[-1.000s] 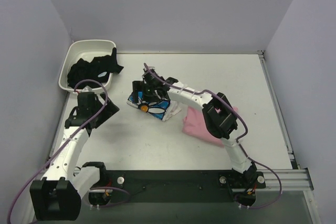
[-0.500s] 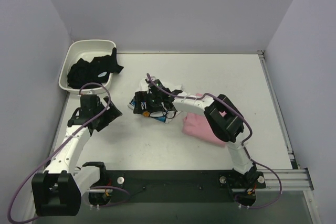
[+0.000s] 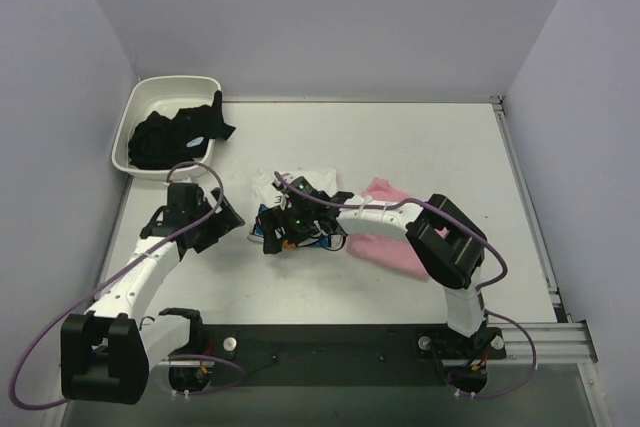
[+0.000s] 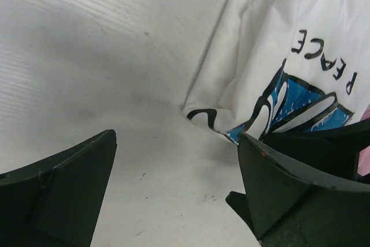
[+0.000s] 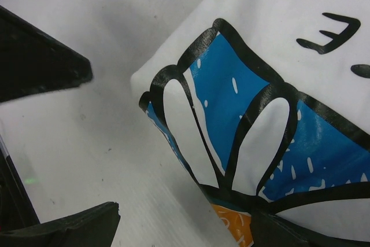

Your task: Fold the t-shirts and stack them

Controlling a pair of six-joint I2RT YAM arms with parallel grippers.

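With my left gripper and right gripper both spread wide at the same corner of the daisy tee, which lies crumpled mid-table beside the pink tee, I risk bumping fingers or pinching only one layer.

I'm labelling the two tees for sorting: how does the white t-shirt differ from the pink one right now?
The white t-shirt carries a blue daisy print and black lettering; the pink t-shirt is plain. The white t-shirt lies mid-table, the pink t-shirt to its right, partly beneath the right arm. Both lie on the table.
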